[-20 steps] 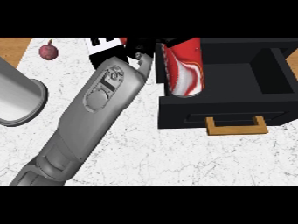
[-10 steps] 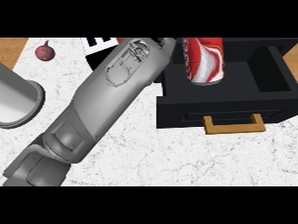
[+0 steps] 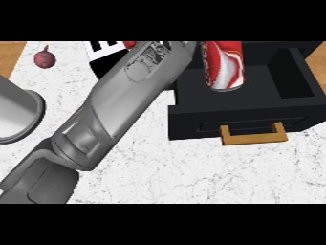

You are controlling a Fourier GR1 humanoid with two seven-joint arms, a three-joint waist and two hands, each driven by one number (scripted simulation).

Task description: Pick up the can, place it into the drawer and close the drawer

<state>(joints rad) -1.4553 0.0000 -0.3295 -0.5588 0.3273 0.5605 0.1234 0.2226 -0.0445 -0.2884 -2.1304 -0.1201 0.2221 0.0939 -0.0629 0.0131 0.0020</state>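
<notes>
**Desk:** What's nearest the lens?

**Photographer:** The white marble counter (image 3: 215, 172), and a grey left forearm (image 3: 116, 110) rising at a slant from the lower left towards the top centre. A large grey cylinder (image 3: 6, 110) sits at the left edge.

**Desk:** And the drawer?

**Photographer:** The black drawer (image 3: 306, 91) stands pulled open at right, its tan handle (image 3: 254, 134) facing us.

**Desk:** Where's the can?

**Photographer:** The red-and-white can (image 3: 225, 64) is over the open drawer's inside, just beside the wrist, its top cut by the upper edge.

**Desk:** Is the left hand gripping it?

**Photographer:** I cannot tell; the forearm hides it. Far left lies a small dark-red fruit (image 3: 45, 58).
</notes>
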